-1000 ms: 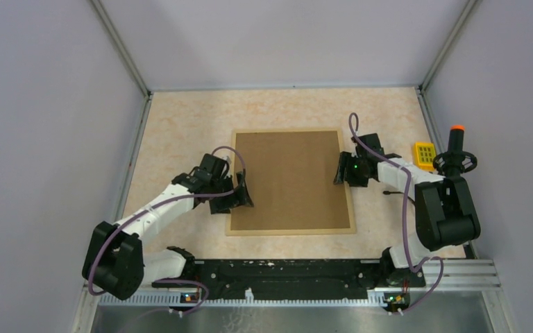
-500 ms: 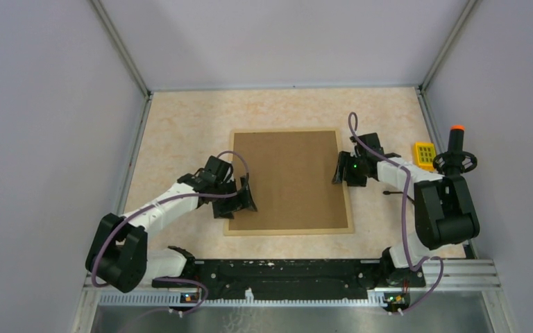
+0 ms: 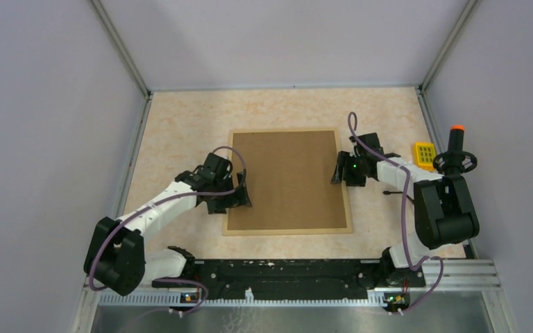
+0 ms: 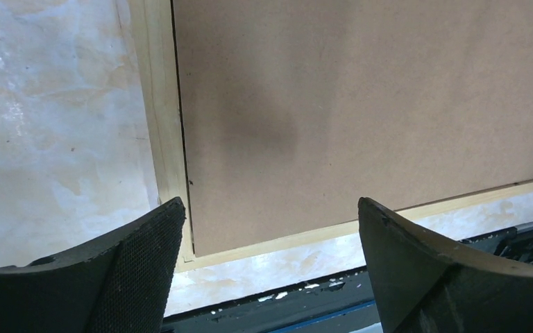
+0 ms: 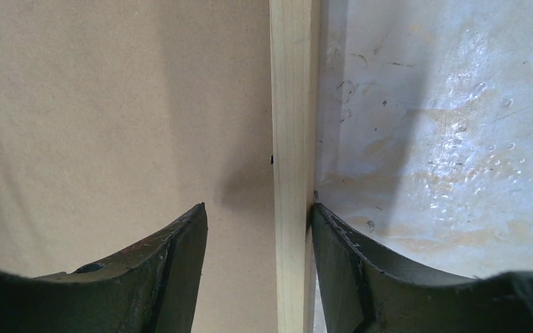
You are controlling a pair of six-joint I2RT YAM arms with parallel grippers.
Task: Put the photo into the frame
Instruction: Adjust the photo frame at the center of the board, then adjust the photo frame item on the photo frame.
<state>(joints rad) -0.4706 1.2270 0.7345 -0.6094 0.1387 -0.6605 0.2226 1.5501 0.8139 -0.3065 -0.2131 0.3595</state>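
The frame [image 3: 348,208] of light wood lies flat in the middle of the table, with a plain brown backing board [image 3: 288,180] filling it. The photo is not in view. My left gripper [image 3: 239,198] is open and empty above the frame's near left part. In the left wrist view its gripper [image 4: 271,202] spans the near left corner of the frame [image 4: 156,104] and the board [image 4: 361,104]. My right gripper [image 3: 338,172] is open and straddles the frame's right rail [image 5: 293,104]. In the right wrist view [image 5: 258,207] its outer finger [image 5: 340,263] touches the rail's outer edge and its inner finger hovers over the board [image 5: 111,104].
A small yellow block [image 3: 425,152] and a black handle with an orange tip [image 3: 456,149] stand at the right edge of the table. A black mounting rail [image 3: 284,270] runs along the near edge. Grey walls enclose the left, back and right.
The frame with its board has slid slightly to the left. My left gripper dipped toward the near edge and came back; my right gripper stayed at the right rail.
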